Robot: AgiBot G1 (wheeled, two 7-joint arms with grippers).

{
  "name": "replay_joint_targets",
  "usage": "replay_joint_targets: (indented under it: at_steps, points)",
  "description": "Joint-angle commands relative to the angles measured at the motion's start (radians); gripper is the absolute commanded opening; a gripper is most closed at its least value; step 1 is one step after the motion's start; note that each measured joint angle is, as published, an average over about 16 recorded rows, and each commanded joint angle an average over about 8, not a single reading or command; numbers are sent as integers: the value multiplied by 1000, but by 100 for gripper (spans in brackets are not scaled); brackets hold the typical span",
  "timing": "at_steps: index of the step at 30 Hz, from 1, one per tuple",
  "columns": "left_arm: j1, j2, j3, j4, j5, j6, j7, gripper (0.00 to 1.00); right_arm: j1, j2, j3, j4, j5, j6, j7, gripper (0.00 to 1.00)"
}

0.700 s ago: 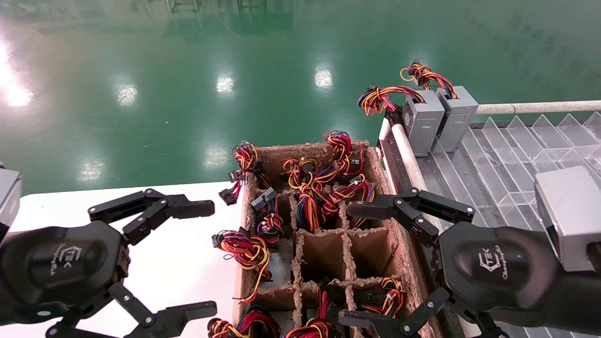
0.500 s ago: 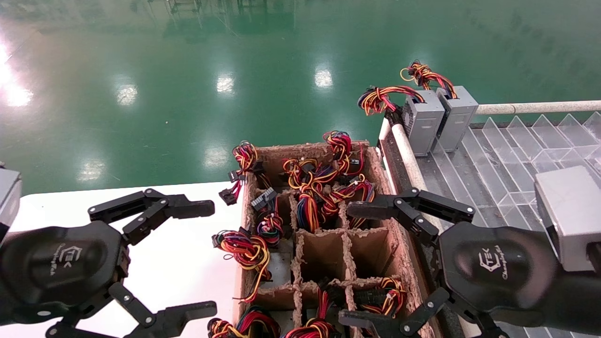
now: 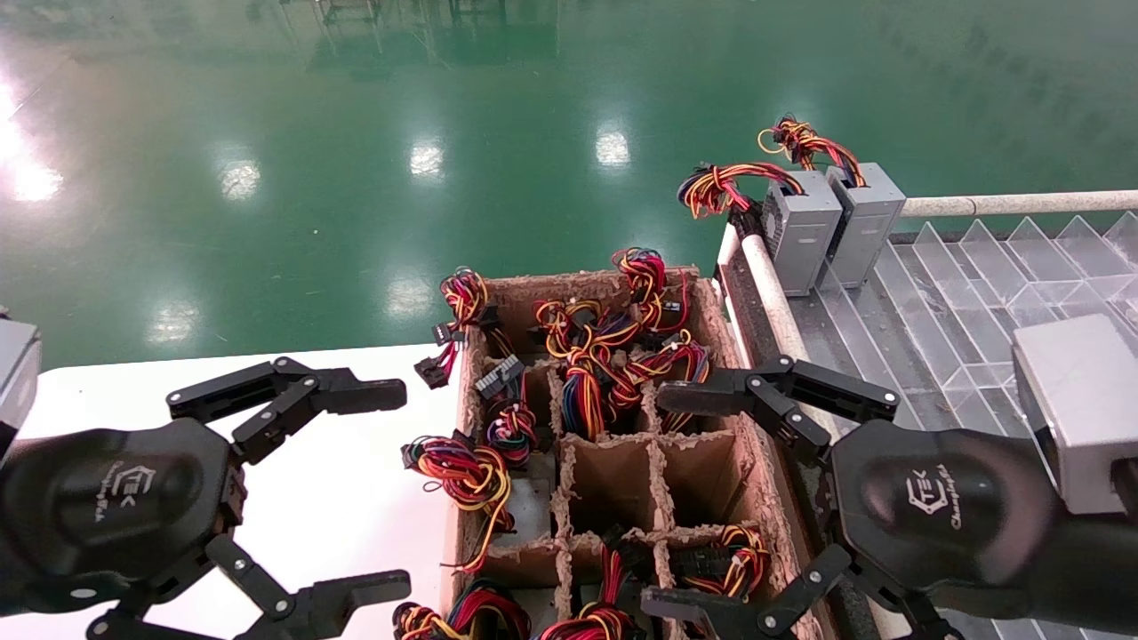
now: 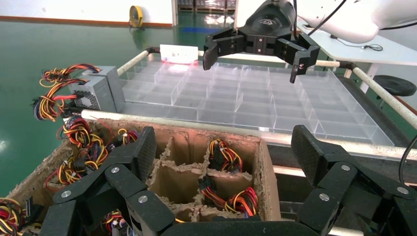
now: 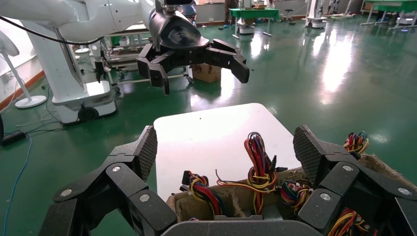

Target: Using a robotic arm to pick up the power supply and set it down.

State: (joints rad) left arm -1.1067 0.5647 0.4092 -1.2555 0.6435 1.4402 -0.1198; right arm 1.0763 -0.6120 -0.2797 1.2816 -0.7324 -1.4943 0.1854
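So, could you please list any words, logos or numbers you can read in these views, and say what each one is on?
"TEK", beside a hexagonal logo: on the black body of the left gripper, printed sideways.
"TEK", same logo: on the body of the right gripper.
A script line under each "TEK": too small to read.
The logo on the right gripper's body in the left wrist view: blurred, unreadable.
The power supplies: no legible label.

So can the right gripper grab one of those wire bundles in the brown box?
Probably yes. The right gripper is open over the cardboard box, with the wire bundles uncovered below it.
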Motion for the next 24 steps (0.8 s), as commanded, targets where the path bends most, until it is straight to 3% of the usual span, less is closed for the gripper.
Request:
replay_joint_targets:
  at_steps: [1, 2, 13, 24]
  points:
    - [0, 0, 0, 0, 0, 0, 0, 3, 0, 0, 0, 0, 0, 0, 0, 100]
    - [0, 0, 0, 0, 0, 0, 0, 0, 0, 0, 0, 0, 0, 0, 0, 100]
    - [0, 0, 0, 0, 0, 0, 0, 0, 16, -4, 4, -1, -28, 29, -20, 100]
    - [0, 0, 0, 0, 0, 0, 0, 0, 73, -78, -6, -77, -199, 257, -90, 100]
